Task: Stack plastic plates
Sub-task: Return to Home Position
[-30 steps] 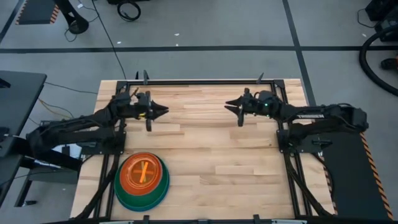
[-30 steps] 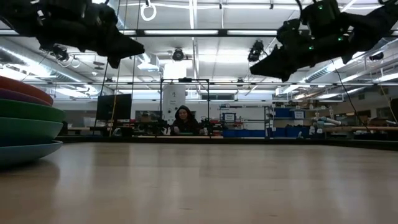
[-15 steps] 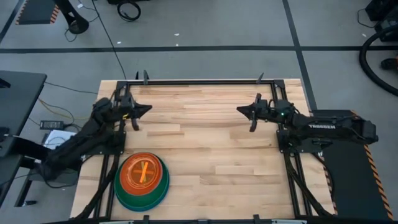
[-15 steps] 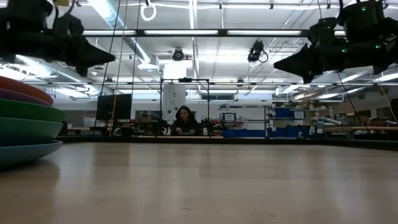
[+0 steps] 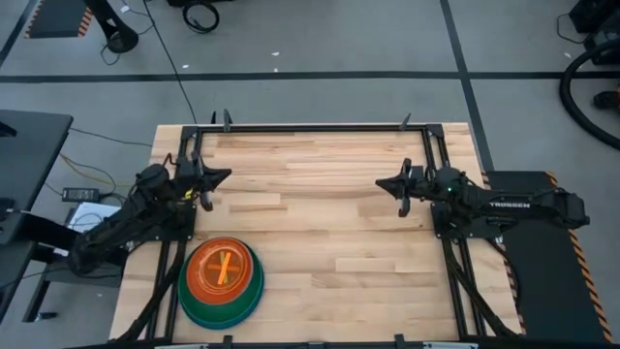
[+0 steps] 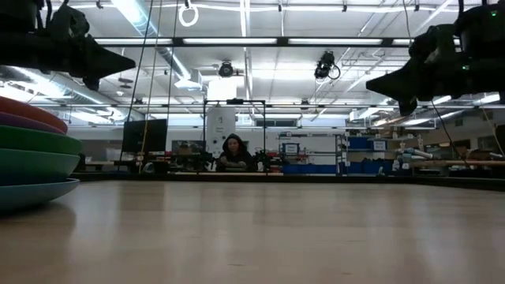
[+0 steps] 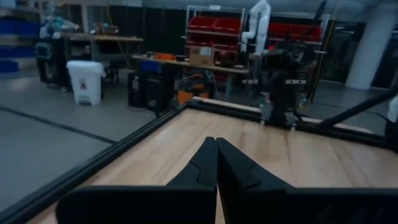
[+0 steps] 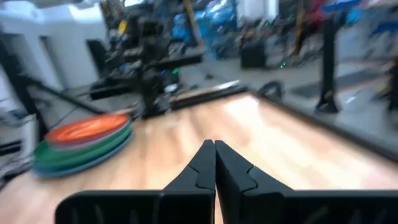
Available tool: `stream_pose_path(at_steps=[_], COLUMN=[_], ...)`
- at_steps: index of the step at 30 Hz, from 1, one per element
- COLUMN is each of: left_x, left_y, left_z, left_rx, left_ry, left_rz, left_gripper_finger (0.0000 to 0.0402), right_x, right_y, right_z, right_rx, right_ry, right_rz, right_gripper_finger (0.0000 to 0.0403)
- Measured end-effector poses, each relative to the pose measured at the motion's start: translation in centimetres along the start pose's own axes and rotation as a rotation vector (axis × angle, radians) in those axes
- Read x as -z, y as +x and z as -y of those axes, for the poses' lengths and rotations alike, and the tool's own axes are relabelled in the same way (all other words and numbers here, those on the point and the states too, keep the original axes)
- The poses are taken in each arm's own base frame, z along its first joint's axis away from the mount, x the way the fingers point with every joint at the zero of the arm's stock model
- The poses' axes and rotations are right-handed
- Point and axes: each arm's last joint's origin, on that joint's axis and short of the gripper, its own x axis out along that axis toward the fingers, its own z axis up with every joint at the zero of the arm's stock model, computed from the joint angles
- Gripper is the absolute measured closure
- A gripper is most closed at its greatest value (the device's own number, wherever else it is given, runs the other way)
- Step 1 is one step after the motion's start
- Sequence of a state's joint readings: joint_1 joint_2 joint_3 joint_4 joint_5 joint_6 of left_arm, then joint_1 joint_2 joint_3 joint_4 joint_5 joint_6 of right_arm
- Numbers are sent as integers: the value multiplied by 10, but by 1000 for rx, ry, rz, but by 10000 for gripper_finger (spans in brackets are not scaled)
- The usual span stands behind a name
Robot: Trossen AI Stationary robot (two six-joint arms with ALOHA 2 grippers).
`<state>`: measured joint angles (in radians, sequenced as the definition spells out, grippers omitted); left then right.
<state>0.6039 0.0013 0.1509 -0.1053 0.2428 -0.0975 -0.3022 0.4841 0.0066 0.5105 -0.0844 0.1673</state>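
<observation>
Stack of plastic plates (image 5: 223, 281) on the left part of the table (image 5: 329, 223), resting on the wood with an orange plate uppermost and a dark green rim showing at the base. The low view shows its edge bands (image 6: 35, 158): red-orange, purple, green, teal, blue from top down. The left tool (image 5: 225, 175) hangs above the table's left edge, beyond the stack and apart from it, with its 2 fingers pressed together (image 7: 216, 142). The right tool (image 5: 380, 182) hangs above the table's right side, well apart from the stack, its fingers likewise closed with nothing between them (image 8: 214, 144). A person (image 6: 233, 154) sits in the room behind the table.
</observation>
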Motion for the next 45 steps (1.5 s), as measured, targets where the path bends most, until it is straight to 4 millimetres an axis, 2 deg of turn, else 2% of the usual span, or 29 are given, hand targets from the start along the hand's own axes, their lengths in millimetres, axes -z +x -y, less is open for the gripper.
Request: stream_pose_path(at_steps=[6,11,17,21,25,31,40,45], left_x=[-2,-1,-1,-3,4,23,37,33], left_y=[1,2,2,2,2,8,9,8], left_z=[8,12,11,9,11,22,33,40], left_rx=[49,71,63,-35,-102,32,164,219], left_ry=[46,52,60,15,22,49,29,53], left_rz=[22,15,13,39,-11,-12,-7,42], left_gripper_finger=[396,395,394,396,398,398,397,396], right_x=[5,8,1,4,5,6,6,6], right_y=[-4,-11,-21,-28,-32,-31,-31,-31], right_z=[-14,-18,-21,-20,-21,-23,-23,-23], right_rx=[-42,-97,-164,-183,-173,-135,-135,-128], right_ry=[16,8,-76,-60,-49,-52,-108,-111], right_rz=[-46,-86,-13,-36,-28,-36,-34,-30], right_gripper_finger=[397,398,398,398,398,393,378,378])
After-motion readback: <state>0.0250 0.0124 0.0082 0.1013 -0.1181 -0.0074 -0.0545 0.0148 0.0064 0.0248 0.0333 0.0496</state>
